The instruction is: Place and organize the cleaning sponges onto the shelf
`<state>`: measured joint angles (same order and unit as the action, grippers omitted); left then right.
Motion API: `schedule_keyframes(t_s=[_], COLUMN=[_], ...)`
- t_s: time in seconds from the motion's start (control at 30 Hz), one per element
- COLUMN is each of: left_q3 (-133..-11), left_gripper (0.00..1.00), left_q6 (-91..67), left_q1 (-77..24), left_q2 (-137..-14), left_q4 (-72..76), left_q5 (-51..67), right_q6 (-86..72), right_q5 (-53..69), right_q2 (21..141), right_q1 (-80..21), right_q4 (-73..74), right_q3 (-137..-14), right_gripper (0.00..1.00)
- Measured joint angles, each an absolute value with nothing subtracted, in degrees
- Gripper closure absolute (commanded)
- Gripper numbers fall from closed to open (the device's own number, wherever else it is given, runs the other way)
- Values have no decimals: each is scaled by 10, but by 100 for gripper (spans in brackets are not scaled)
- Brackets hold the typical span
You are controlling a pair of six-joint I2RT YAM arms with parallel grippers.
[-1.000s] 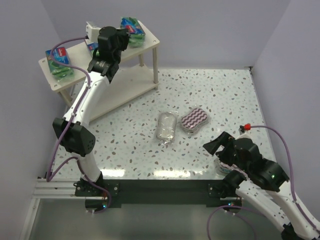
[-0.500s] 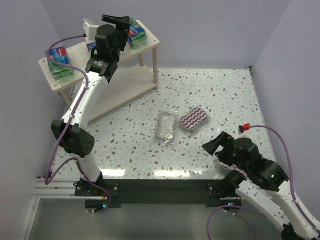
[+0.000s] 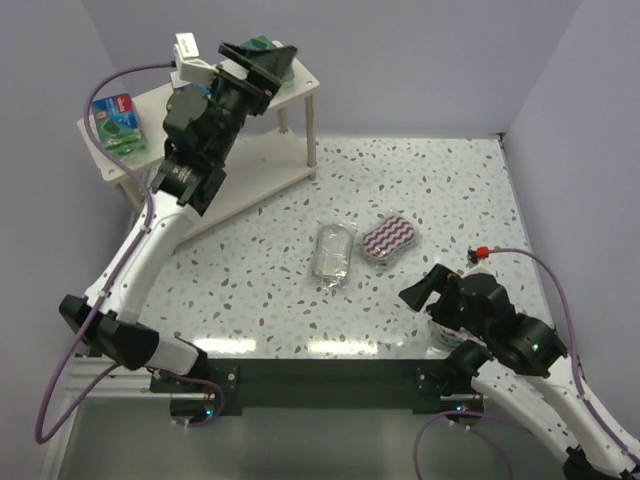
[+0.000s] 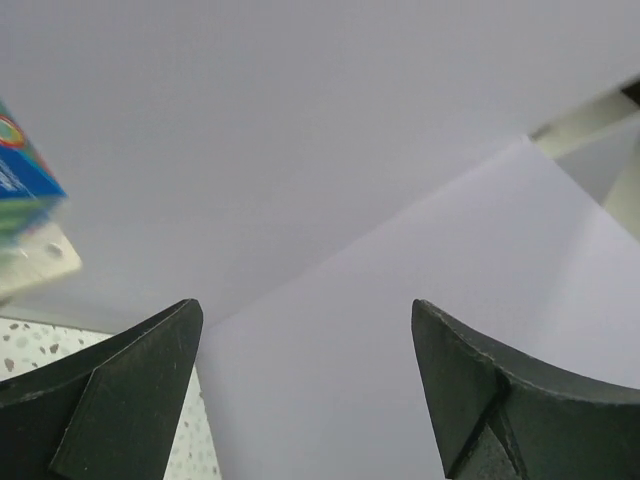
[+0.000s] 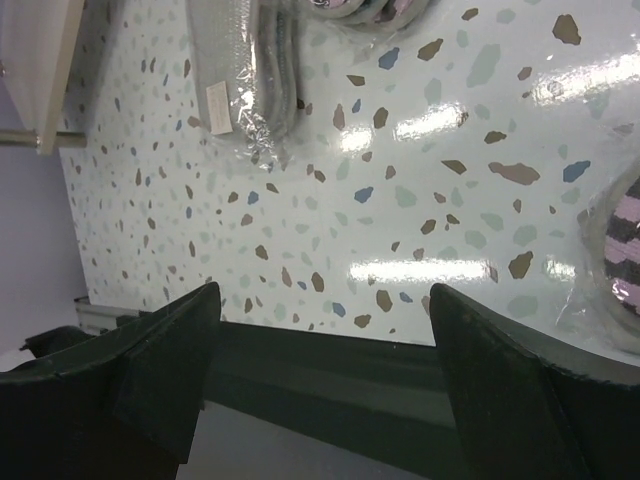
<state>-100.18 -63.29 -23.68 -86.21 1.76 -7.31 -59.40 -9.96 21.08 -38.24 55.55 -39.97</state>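
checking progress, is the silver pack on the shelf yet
No: the silvery pack lies on the table beside a striped pad, apart from the shelf.

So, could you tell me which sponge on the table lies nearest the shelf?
The silvery clear-wrapped pack; the striped oval pad beside it lies farther from the shelf.

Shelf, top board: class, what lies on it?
One green-and-blue pack lies at the shelf's left end; a second pack peeks out behind the left claw. The arm covers the board's middle.
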Motion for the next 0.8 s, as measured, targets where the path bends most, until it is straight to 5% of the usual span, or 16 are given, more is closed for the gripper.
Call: schedule_keyframes(t_s=[0.43,0.8], left_q3=[-554,-385], left_gripper=[5,0], left_q6=[-461,-422], left_q1=[-403,-410], left_q2=[-542,-428], left_q4=[39,-104], left_q5=[57,6], right_q6=[-510,-474], right_q5=[2,10], right_q2=[432,678], right_q1=[-383,-383], right_q4=[359,220], right_q3=[-316,-431], right_gripper=[20,20])
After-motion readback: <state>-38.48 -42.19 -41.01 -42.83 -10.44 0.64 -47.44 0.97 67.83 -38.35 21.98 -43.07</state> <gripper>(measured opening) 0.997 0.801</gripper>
